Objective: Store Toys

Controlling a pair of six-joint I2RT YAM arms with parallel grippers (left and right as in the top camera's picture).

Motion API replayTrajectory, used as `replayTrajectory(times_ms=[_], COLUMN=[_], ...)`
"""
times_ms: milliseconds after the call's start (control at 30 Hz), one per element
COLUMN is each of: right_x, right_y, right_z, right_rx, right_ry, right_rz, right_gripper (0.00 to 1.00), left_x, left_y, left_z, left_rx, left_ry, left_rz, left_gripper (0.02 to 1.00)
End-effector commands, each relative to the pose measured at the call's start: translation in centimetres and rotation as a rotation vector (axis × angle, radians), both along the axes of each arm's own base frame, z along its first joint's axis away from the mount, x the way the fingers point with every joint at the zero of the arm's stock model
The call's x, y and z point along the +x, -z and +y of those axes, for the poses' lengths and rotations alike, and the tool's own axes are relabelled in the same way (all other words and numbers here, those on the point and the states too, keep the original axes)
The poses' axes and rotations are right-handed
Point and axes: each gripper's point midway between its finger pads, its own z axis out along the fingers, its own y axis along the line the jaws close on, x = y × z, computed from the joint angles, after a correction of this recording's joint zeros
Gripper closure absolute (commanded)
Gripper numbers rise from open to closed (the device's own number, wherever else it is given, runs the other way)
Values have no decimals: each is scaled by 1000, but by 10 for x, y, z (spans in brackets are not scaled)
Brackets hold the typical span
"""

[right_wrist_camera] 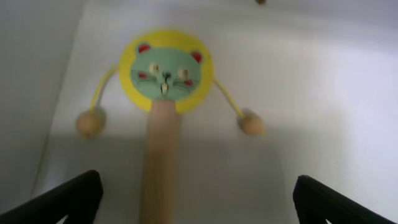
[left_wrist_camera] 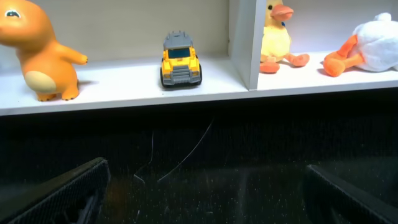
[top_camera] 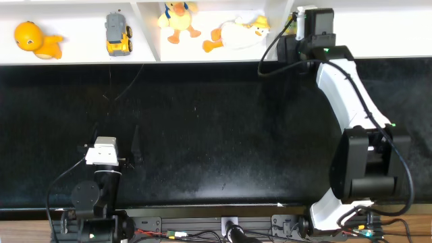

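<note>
Our right pincer hangs with its jaws wide apart, gripping nothing, over the white shelf at the far right edge of the desk. Between those jaws, touching neither, lies the rattle drum. Its smooth wooden handle runs straight out from the pincer to a flat round head, yellow-rimmed with a green painted cat face, and two wooden beads lie slack on thin cords. We judge it stored; any pull-back should follow the handle's line. Our left pincer, likewise apart and empty, sits well above the dark desk, well away, facing a hard yellow truck and a plush duck.
</note>
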Motion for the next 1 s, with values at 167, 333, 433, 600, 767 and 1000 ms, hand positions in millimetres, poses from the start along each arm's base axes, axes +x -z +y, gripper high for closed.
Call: replayTrajectory(times_ms=[167, 333, 433, 600, 767, 1000], right_x=[-73, -154, -198, -229, -245, -303], right_y=[-29, -20, -17, -30, -48, -23], right_z=[-28, -42, -43, -68, -117, -158], right_rx=[-94, -95, -91, -101, -41, -28], right_ry=[74, 101, 107, 262, 509, 715], right_rz=[5, 50, 92, 45, -38, 147], right_gripper=[3, 7, 5, 3, 5, 5], left_x=[-1, -1, -1, -1, -1, -1], left_y=[-1, -1, -1, -1, -1, -1], left_z=[-4, -4, -4, -4, -4, -4], left_rx=[11, 11, 11, 11, 11, 11], left_ry=[19, 19, 19, 19, 19, 19], left_rz=[-6, -6, -6, -6, -6, -6], left_gripper=[20, 20, 20, 20, 20, 20])
